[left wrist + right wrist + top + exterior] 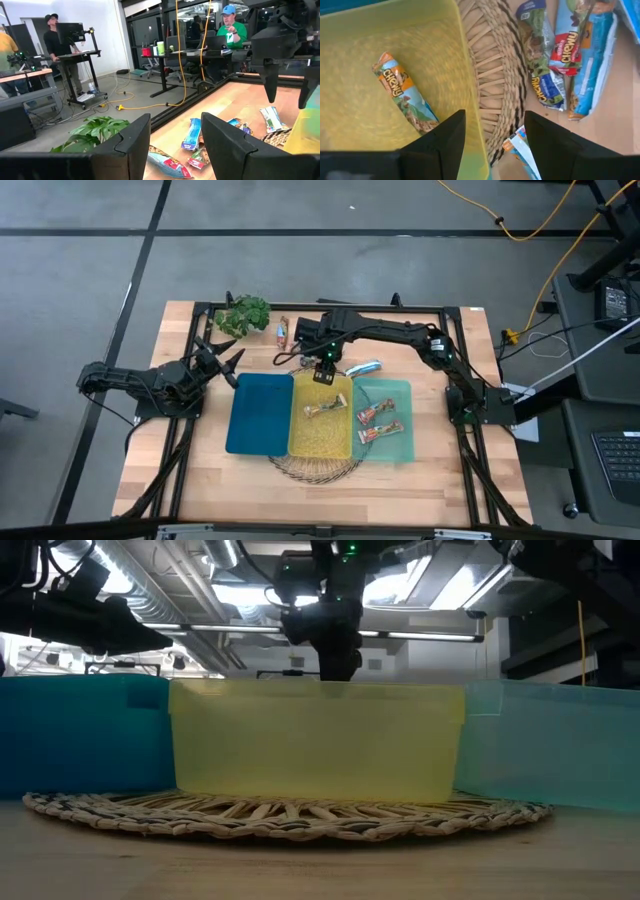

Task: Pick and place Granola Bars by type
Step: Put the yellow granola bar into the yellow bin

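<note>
Between picks: right gripper (325,373), jaws spread and empty, hovers at the yellow bin's (320,442) far rim, and must next reach the loose bars (560,55) beyond; left gripper (226,361), jaws spread, waits.

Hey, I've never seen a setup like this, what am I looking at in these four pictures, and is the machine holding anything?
It is a robot with two dark arms at a wooden table, each ending in a two-finger claw. One picture looks straight down, one looks level across the tabletop, and the other two come from cameras on the arms' wrists.

Three trays sit side by side on a woven mat: a blue tray, a yellow tray and a teal tray. The job is sorting granola bars by type. One bar lies in the yellow tray and two bars in the teal one; more loose bars lie on the table beside the mat, near a green plant.

The right claw hangs open over the yellow tray's far edge, holding nothing. The left claw waits open at the table's left, also holding nothing.
</note>
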You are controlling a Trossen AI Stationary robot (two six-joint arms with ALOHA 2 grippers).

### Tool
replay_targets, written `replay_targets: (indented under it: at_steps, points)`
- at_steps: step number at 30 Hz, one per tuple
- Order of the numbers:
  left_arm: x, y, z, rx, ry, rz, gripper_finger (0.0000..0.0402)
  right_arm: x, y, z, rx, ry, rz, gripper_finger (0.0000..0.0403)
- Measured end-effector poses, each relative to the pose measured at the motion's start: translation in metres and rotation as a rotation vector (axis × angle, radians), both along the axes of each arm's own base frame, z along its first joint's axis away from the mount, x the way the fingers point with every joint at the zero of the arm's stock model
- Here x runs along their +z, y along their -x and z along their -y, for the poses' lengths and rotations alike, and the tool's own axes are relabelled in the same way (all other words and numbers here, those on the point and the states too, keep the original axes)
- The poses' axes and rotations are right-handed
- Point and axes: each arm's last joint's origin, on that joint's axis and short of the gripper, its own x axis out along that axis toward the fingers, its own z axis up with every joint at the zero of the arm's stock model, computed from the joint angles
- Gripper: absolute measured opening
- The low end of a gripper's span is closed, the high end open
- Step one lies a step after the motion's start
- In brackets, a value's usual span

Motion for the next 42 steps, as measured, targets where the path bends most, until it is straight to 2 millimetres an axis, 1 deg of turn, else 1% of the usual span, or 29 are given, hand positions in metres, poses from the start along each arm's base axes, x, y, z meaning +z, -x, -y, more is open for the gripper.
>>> replay_targets:
  at_steps: [27,42]
  points:
    - [0.000,0.000,0.000,0.000,0.000,0.000,0.0169,0.000,0.000,0.013,-0.026,0.008,0.025,0.0204]
    - [0.000,0.000,0.000,0.000,0.000,0.000,0.0169,0.000,0.000,0.013,-0.024,0.008,0.026,0.0204]
